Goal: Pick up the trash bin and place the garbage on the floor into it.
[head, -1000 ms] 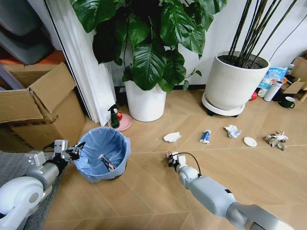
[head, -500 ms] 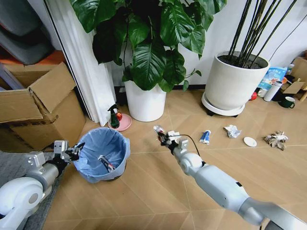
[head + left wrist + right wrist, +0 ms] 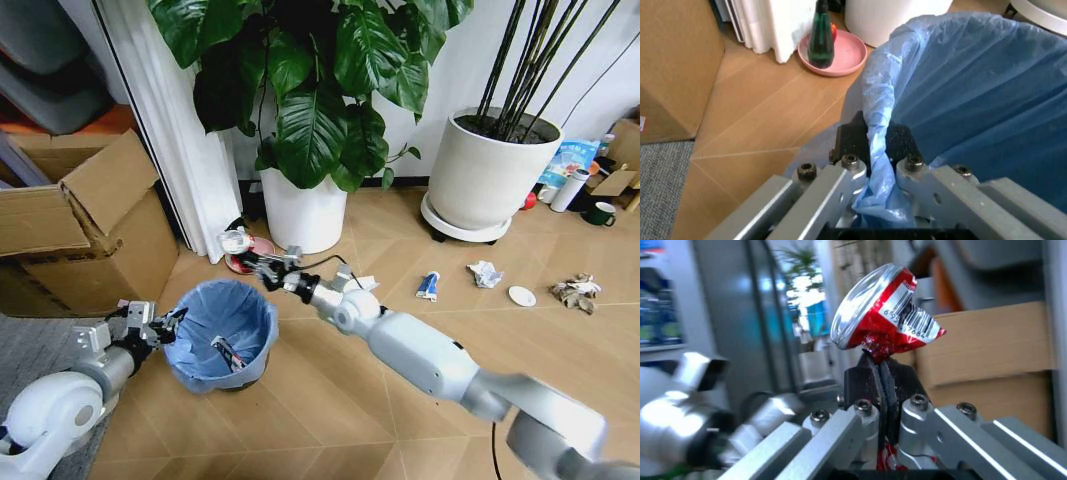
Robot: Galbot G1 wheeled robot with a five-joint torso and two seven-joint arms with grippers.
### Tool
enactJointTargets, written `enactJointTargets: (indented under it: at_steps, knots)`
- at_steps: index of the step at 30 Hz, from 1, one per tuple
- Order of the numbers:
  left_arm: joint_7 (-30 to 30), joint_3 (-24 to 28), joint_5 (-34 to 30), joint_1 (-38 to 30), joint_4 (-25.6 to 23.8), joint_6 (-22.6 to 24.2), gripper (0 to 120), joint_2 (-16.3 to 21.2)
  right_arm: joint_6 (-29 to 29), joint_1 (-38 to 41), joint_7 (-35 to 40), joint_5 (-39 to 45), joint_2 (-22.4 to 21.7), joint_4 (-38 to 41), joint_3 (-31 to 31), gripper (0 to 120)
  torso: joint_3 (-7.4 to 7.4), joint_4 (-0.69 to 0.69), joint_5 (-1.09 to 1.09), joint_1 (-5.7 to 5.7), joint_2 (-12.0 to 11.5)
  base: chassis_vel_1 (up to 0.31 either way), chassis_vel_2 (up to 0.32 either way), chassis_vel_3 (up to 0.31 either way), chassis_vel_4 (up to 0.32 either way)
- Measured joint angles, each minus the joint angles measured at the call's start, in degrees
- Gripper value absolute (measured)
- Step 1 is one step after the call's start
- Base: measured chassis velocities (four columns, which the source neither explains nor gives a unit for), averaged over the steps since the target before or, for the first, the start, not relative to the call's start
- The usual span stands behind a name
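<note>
Overhead, right claw (image 3: 252, 262) clamped on red can (image 3: 235, 241), seemingly just beyond trash bin (image 3: 222, 335); left claw (image 3: 163, 326) pinching its rim.

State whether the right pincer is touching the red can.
Touching. In the right wrist view the right pincer is shut on the crushed red can, whose metal is pinched between its fingers.

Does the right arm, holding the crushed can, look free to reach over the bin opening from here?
Probably yes: the right claw, shut on the red can, hangs just beyond the trash bin rim, with open air between.
</note>
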Motion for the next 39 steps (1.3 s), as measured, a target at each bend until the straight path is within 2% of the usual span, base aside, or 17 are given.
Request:
enactJointTargets:
  at_steps: [6, 12, 13, 14, 16, 17, 21, 23, 24, 27, 28, 32, 33, 36, 39]
  knots:
    - [-0.1, -1.4, -0.1, 0.4, -0.2, 0.0, 0, -0.1, -1.7, 2.8, -1.3, 2.8, -1.6, 2.8, -5.7, 0, 0.0, -0.01, 0.01, 0.0, 0.0, 0.0, 0.0, 0.0, 0.0]
    - [-0.3, -3.0, -0.5, 0.7, -0.7, 0.2, 0, -0.2, -4.0, 4.3, -2.8, 1.5, -3.0, 2.9, -7.6, 2, 0.0, 0.02, 0.02, 0.0, 0.0, 0.0, 0.0, 0.0, 0.0]
    - [-0.4, -3.8, -1.0, 0.8, -1.0, 0.3, 0, 0.0, -5.4, 5.0, -2.9, -0.5, -4.7, 2.9, -8.3, 14, 0.0, 0.02, 0.02, 0.0, 0.0, 0.0, 0.0, 0.0, 0.0]
    - [-0.4, -4.5, -1.2, 0.9, -1.2, 0.4, 0, 0.1, -6.0, 5.4, -2.6, -1.9, -6.0, 2.9, -8.7, 17, 0.0, -0.03, 0.02, 0.0, 0.0, 0.0, 0.0, 0.0, 0.0]
    - [-0.4, -4.9, -1.4, 1.0, -1.4, 0.5, 0, 0.2, -6.5, 5.9, -2.2, -3.0, -7.0, 2.8, -9.1, 22, 0.0, -0.01, 0.02, 0.0, 0.0, 0.0, 0.0, 0.0, 0.0]
    - [-0.4, -5.5, -1.6, 1.2, -1.7, 0.6, 0, 0.4, -7.1, 6.6, -1.7, -3.7, -8.8, 2.7, -9.9, 29, 0.0, -0.01, 0.02, 0.0, 0.0, 0.0, 0.0, 0.0, 0.0]
    - [-0.5, -6.0, -1.8, 1.2, -2.0, 0.8, 0, 0.4, -8.4, 8.3, -1.3, -3.5, -11.9, 3.4, -11.7, 41, 0.0, -0.01, 0.02, 0.0, 0.0, 0.0, 0.0, 0.0, 0.0]
    - [-0.6, -6.0, -1.8, 1.2, -2.0, 0.8, 0, 0.4, -8.8, 8.8, -1.0, -2.8, -12.7, 4.0, -12.3, 50, 0.0, -0.01, 0.03, 0.0, 0.0, 0.0, 0.0, 0.0, 0.0]
    - [-0.6, -6.0, -1.8, 1.2, -2.0, 0.8, 0, 0.4, -8.8, 8.8, -1.0, -2.8, -12.7, 4.0, -12.3, 50, 0.0, -0.01, 0.03, 0.0, 0.0, 0.0, 0.0, 0.0, 0.0]
    - [-0.7, -6.0, -1.9, 1.0, -1.9, 0.9, 0, 0.3, -8.9, 9.2, -0.7, -2.4, -13.8, 4.6, -12.2, 66, 0.0, 0.01, 0.03, 0.0, 0.0, 0.0, 0.0, 0.0, 0.0]
    - [-0.7, -6.0, -1.9, 1.0, -1.9, 0.9, 0, 0.3, -8.9, 9.2, -0.7, -2.4, -13.8, 4.6, -12.2, 66, 0.0, 0.01, 0.03, 0.0, 0.0, 0.0, 0.0, 0.0, 0.0]
    - [-0.8, -5.8, -1.9, 1.0, -1.9, 0.9, 0, 0.1, -8.9, 8.7, -1.0, -2.3, -14.8, 4.9, -11.2, 84, 0.0, 0.0, 0.02, 0.0, 0.0, 0.0, 0.0, 0.0, 0.0]
    - [-0.8, -5.8, -1.9, 1.0, -1.9, 0.9, 0, 0.1, -8.9, 8.7, -1.0, -2.3, -14.8, 4.9, -11.2, 84, 0.0, 0.0, 0.02, 0.0, 0.0, 0.0, 0.0, 0.0, 0.0]
    - [-0.9, -5.6, -1.9, 1.0, -2.0, 0.9, 0, 0.1, -8.6, 8.7, -1.2, -2.3, -14.8, 4.9, -11.0, 97, 0.0, 0.01, 0.02, 0.0, 0.0, 0.0, 0.0, 0.0, 0.0]
    - [-1.0, -5.6, -1.9, 1.0, -2.0, 0.9, 0, 0.1, -8.5, 8.8, -1.1, -2.4, -14.8, 4.8, -10.7, 100, 0.0, 0.01, 0.02, 0.0, 0.0, 0.0, 0.0, 0.0, 0.0]
